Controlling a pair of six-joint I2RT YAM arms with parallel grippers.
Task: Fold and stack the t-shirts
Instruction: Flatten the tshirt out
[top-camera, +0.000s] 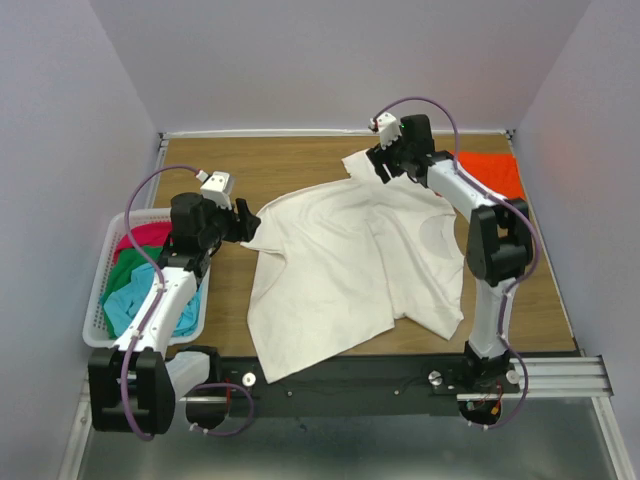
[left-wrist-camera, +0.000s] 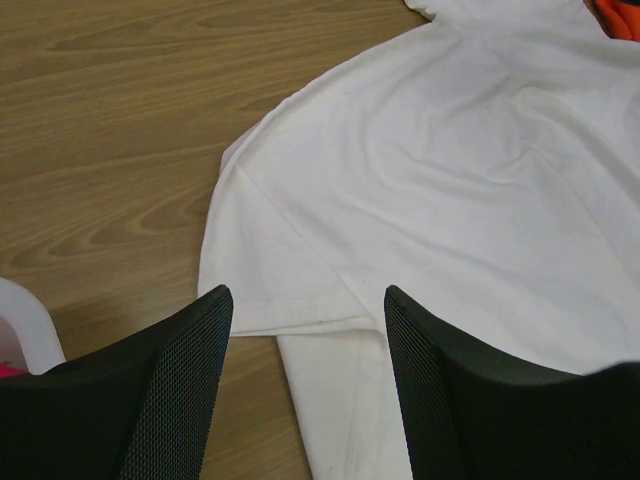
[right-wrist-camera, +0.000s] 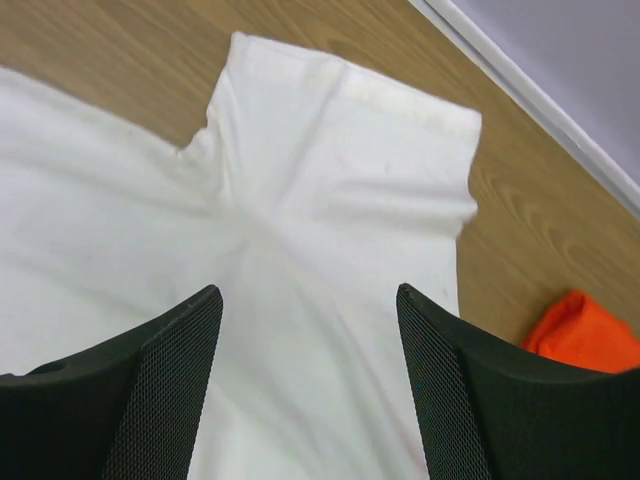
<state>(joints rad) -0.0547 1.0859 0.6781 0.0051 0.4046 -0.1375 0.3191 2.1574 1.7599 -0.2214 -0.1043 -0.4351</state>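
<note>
As the left hand (left-wrist-camera: 307, 295) gapes, a cream t-shirt (left-wrist-camera: 450, 180) lies spread.

Top view looks down from behind; wrist views sit close over the white t-shirt (top-camera: 340, 260).

Landmark: the short sleeve (right-wrist-camera: 360, 120) of the cream-white t-shirt (right-wrist-camera: 300, 240), spread flat on the wooden table (right-wrist-camera: 90, 40), its hemmed end pointing toward the top of the view. The hem is slightly rumpled, and its right corner is blurred. The shirt body runs left from the sleeve and down. Directly below the sleeve, the right gripper (right-wrist-camera: 308, 300) hangs over the cloth, both black mesh-faced fingers (right-wrist-camera: 170, 380) spread apart with nothing between them. Below and right of the sleeve, apart from it, lies an edge of the orange t-shirt (right-wrist-camera: 585, 332). Above and right of it, a pale rail (right-wrist-camera: 520, 90) borders the table against a grey wall (right-wrist-camera: 570, 40).
</note>
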